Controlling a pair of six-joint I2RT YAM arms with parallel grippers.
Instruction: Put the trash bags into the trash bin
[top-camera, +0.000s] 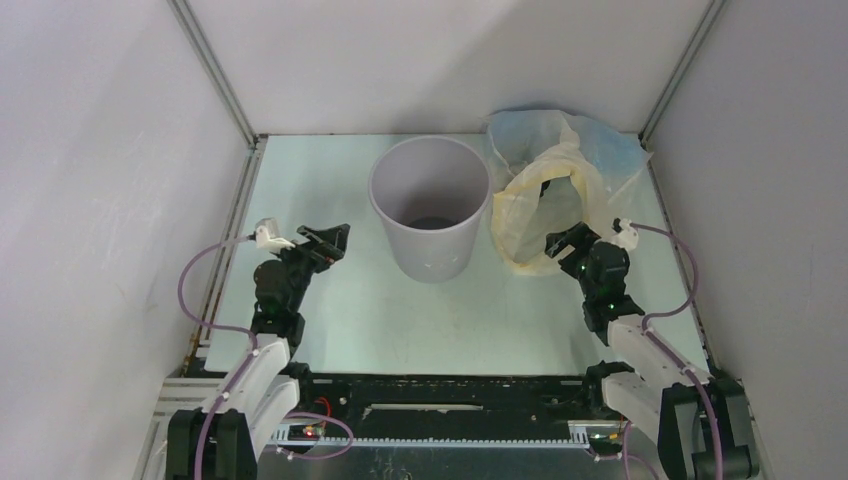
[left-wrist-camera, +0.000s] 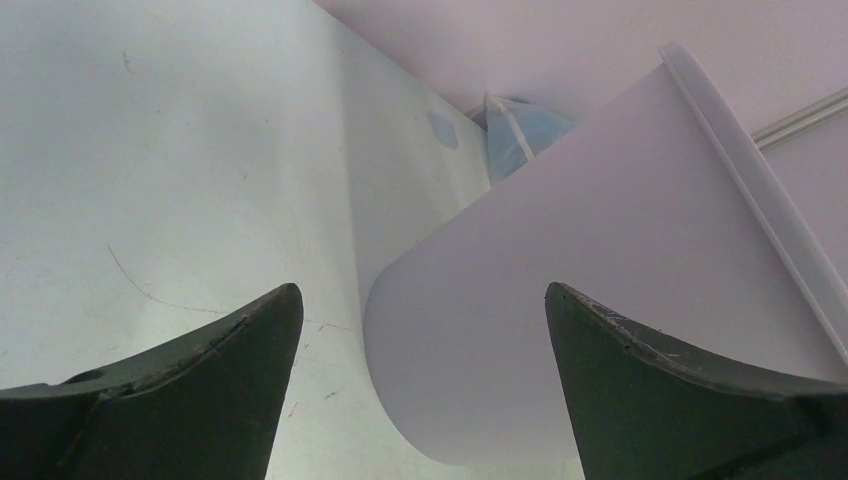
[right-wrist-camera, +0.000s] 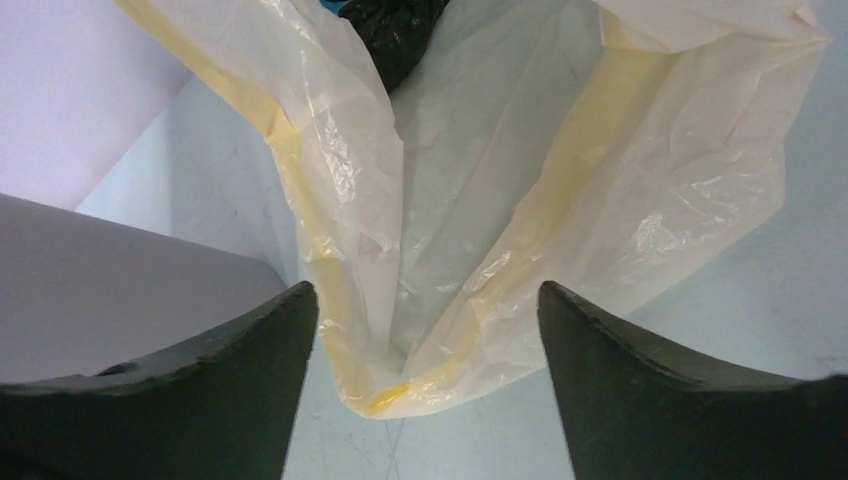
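**Both tools are spread and hold nothing; the black bag is not yet in the bin.**

The left tool (top-camera: 335, 238) has its fingers wide apart, well above the worktop (top-camera: 350, 310). The trash bin (top-camera: 432, 255) stands upright just ahead of it and a little to its right, and the tool does not touch it. The right tool (top-camera: 562, 243) is spread too. Directly in front of it lies the translucent yellowish bag (right-wrist-camera: 480, 200), and the near edge of this bag comes between the fingertips but is not pinched. The black trash bag (right-wrist-camera: 395, 30) lies farther ahead of this tool, in the opening of the yellowish bag, and only part of it is visible. The bin is close on this tool's left side.
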